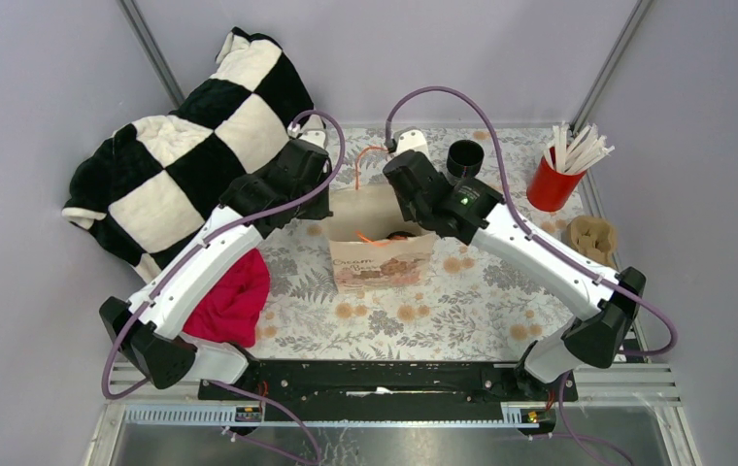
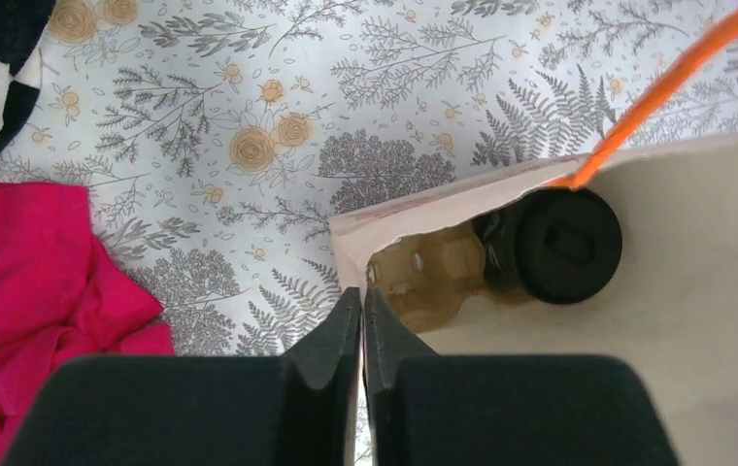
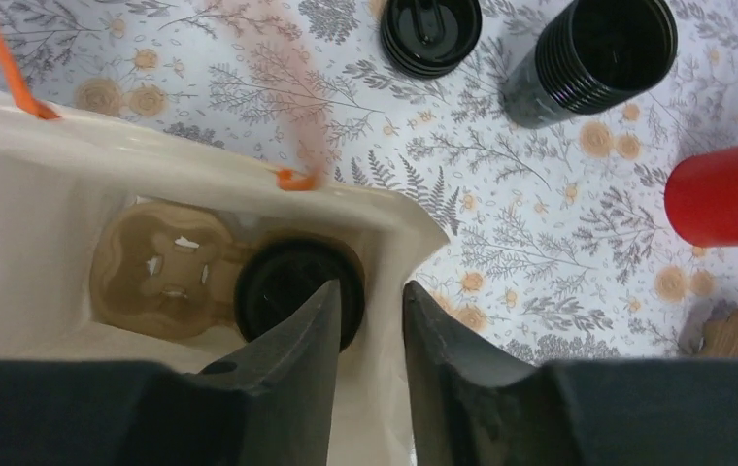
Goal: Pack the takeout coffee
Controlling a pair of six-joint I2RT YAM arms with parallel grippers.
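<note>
Sitting inside the paper bag (image 3: 16,146), the takeout coffee (image 2: 567,245) looks packed; left fingers (image 2: 331,340) pinch the bag's rim; right fingers (image 3: 297,340) ajar, empty.

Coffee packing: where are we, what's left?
Done: the takeout coffee sits lidded inside the paper bag, by the cardboard carrier. In hand: the left pincer pinches the bag's rim; the right pincer hangs open over it, holding nothing. Left: release the rim and probably pull both arms clear.

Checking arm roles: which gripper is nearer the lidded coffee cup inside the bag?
Right. The right gripper hangs open around the bag's rim, just beside the takeout coffee; the left gripper is shut on the paper bag at its rim, off to the cup's side.
</note>
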